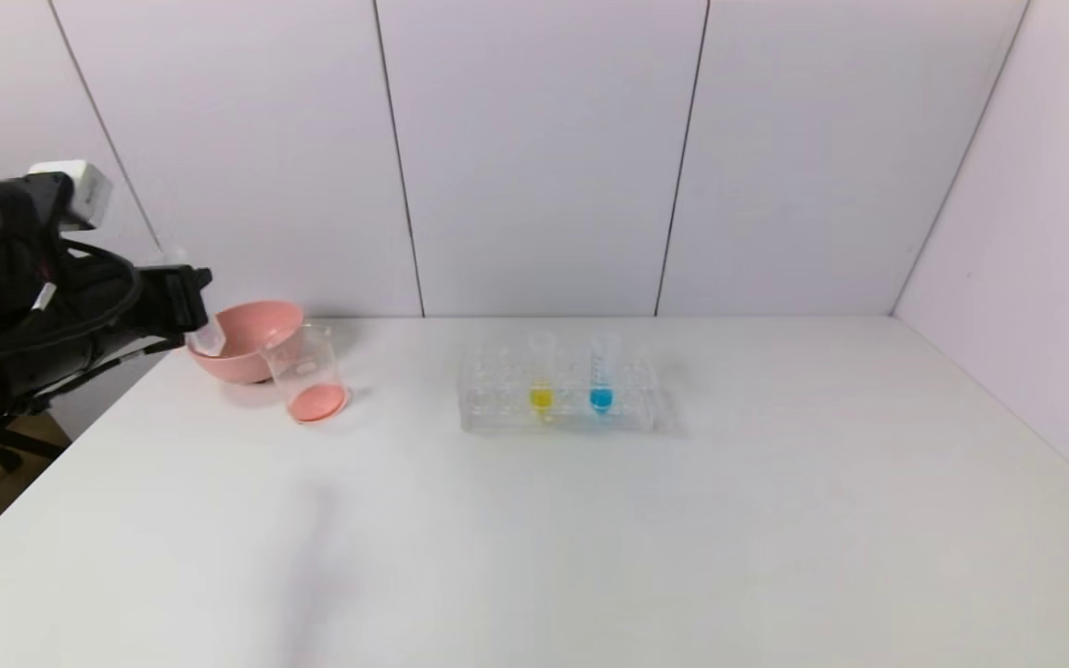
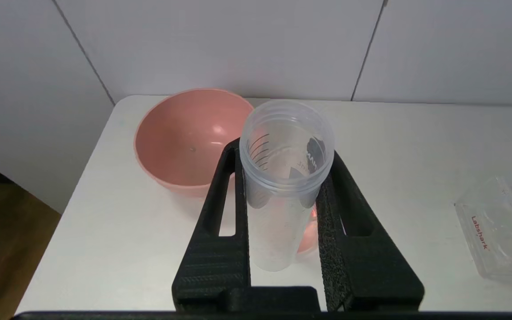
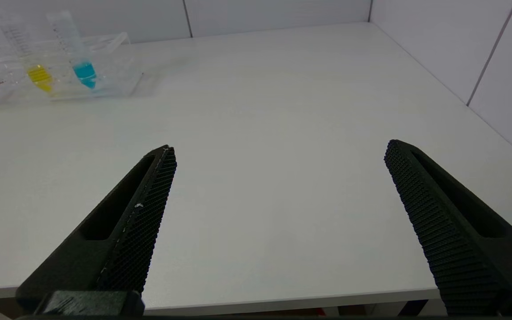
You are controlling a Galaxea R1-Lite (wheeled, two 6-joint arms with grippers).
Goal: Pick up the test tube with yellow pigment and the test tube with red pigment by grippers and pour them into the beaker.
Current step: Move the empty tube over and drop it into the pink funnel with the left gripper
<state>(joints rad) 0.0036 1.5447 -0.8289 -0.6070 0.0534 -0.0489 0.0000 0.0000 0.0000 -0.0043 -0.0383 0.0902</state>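
My left gripper [image 1: 193, 306] is shut on the test tube with red pigment [image 1: 207, 339], at the table's far left over the edge of a pink bowl. In the left wrist view the gripper [image 2: 285, 151] clamps this tube [image 2: 278, 209] at both sides, open mouth toward the camera; it looks empty. The beaker [image 1: 307, 371] stands beside the bowl with red-orange liquid in its bottom; a bit of it shows behind the tube [image 2: 308, 240]. The test tube with yellow pigment [image 1: 542, 376] [image 3: 38, 73] stands upright in the rack. My right gripper [image 3: 280, 151] is open and empty above the table's front edge.
The pink bowl [image 1: 242, 339] [image 2: 185, 138] sits at the far left corner, touching or nearly touching the beaker. The clear rack [image 1: 558, 408] [image 2: 500, 226] [image 3: 114, 66] at mid-table also holds a blue-liquid tube [image 1: 601, 376] [image 3: 82, 71]. Walls stand behind and to the right.
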